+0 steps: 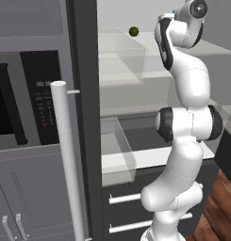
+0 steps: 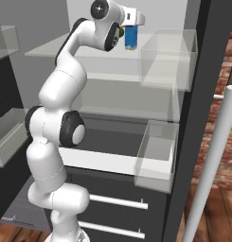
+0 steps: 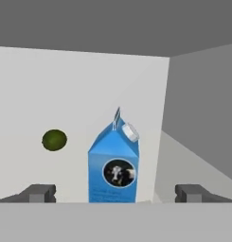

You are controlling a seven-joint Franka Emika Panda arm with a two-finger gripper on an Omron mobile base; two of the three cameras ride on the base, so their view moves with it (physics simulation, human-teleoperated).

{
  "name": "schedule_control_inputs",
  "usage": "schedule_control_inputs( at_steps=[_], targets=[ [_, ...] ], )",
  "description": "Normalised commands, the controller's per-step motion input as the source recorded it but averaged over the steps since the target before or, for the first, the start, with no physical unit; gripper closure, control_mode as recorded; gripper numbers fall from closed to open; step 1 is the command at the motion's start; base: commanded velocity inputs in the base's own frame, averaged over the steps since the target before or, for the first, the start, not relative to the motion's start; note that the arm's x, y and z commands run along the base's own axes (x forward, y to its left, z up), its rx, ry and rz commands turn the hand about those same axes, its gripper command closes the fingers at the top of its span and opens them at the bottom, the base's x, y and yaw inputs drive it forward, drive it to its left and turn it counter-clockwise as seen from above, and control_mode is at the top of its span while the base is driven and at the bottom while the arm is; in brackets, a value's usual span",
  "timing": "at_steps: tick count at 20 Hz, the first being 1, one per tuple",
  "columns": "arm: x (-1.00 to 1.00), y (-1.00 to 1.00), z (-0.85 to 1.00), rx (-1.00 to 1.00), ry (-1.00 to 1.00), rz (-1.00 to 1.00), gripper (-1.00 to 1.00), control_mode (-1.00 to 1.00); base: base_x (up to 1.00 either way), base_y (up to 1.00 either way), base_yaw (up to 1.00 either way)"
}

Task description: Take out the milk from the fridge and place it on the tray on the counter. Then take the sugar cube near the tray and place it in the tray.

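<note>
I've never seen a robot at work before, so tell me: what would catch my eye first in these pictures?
Probably the bright blue milk carton, standing upright on a pale fridge shelf, with a picture on its front. The open gripper points straight at it, a finger on each side, not touching. A small dark-green ball sits on the same shelf, apart from the carton, and the big white arm rises in front of the open fridge.
</note>
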Motion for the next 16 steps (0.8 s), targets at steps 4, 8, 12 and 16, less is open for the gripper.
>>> schedule_control_inputs(
  at_steps=[4, 8, 12, 16],
  targets=[
    [0.20, 0.00, 0.00, 0.00, 0.00, 0.00, -1.00, -1.00, 0.00, 0.00, 0.00],
    [0.22, 0.00, 0.00, 0.00, 0.00, 0.00, -1.00, -1.00, 0.00, 0.00, 0.00],
    [0.37, 0.00, 0.00, 0.00, 0.00, 0.00, -1.00, -1.00, 0.00, 0.00, 0.00],
    [0.22, 0.00, 0.00, 0.00, 0.00, 0.00, -1.00, -1.00, 0.00, 0.00, 0.00]
  ],
)
